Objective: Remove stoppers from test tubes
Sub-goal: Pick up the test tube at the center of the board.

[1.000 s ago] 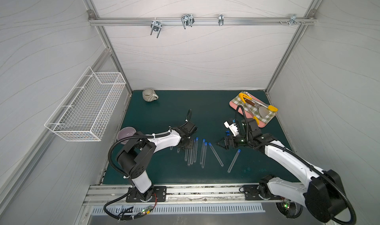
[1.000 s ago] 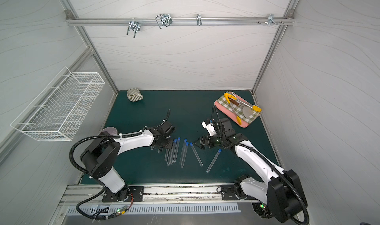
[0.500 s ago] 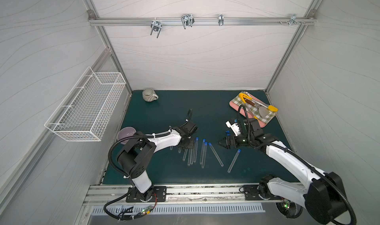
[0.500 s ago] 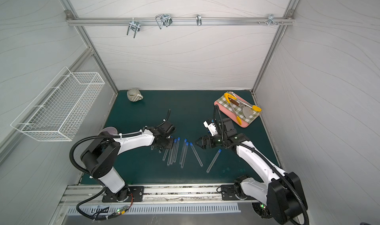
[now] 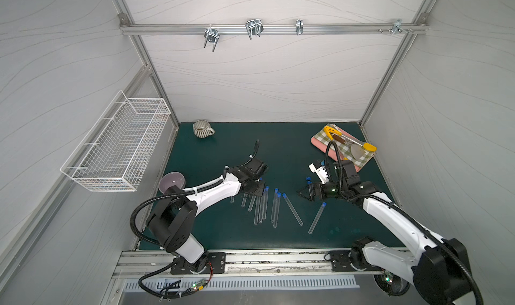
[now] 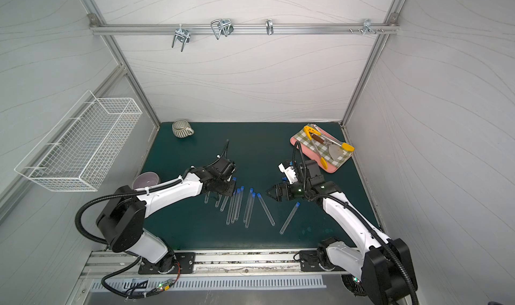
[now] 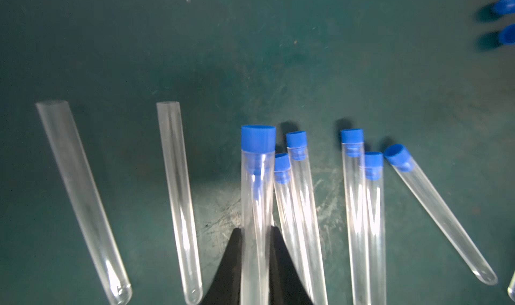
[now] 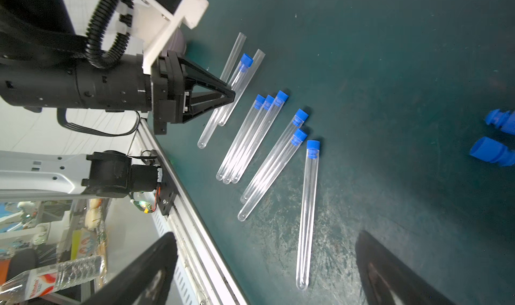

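The left tool (image 7: 256, 231) is shut tight on a clear test tube (image 7: 256, 195), gripping it partway along its length. A blue stopper (image 7: 258, 138) still plugs the tube's mouth, at the end pointing away from the tool. The tube crosses over a neighbour on the green tabletop (image 7: 278, 53).

On one side of it lie two open tubes (image 7: 80, 192), flat on the tabletop with bare mouths. On the other side lie the stoppered tubes (image 8: 242, 138), each with a blue plug seated in its mouth. Three touch in a bundle, then comes a pair (image 8: 271, 158), then a single tube (image 8: 308, 214). In a top view one more capped tube (image 5: 317, 217) lies apart, near the right arm.

The right tool (image 8: 266, 234) has its jaws spread wide with nothing between them, and it hangs above the tabletop beside the single tube. Two loose stoppers (image 8: 493, 150) lie on the tabletop close by.

Farther out, a striped mug (image 5: 202, 128) stands at the back; its inside is too small to read. A lilac bowl (image 5: 171, 179) sits beside the left arm. A pink board (image 5: 359, 165) with a checked cloth carries a metal spatula (image 5: 355, 150) and yellow-handled utensils (image 5: 369, 146). A white wire basket (image 5: 119, 147) hangs on the side wall.
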Robot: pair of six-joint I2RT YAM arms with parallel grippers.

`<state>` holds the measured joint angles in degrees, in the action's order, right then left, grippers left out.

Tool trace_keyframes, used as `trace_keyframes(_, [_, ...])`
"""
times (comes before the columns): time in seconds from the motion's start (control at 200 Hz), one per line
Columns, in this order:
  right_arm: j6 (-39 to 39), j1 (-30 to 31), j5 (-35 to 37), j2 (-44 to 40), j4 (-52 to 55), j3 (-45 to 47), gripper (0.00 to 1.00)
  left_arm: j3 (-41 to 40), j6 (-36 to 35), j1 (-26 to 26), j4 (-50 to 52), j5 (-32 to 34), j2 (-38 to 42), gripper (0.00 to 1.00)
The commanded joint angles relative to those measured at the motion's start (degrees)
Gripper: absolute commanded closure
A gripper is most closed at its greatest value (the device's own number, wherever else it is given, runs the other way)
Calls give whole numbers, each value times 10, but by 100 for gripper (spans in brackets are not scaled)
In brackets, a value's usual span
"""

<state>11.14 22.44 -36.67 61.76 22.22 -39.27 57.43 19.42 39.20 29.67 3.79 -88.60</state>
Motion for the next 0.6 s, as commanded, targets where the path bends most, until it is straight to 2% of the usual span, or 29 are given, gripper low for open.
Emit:
trace_keyframes(0.0, [9,-7,-49,4,-5,-15,1,13,-55,10,13,-5,35,100])
trace_keyframes(0.11, [24,-7,-96,11,-21,-16,1,10,-81,39,17,10,63,100])
trace_keyframes(0.325, [61,-5,-172,27,-74,-12,1,19,-147,142,42,81,106,100])
trace_keyframes(0.595, [70,44,-196,66,-105,-23,6,6,-196,210,35,88,157,100])
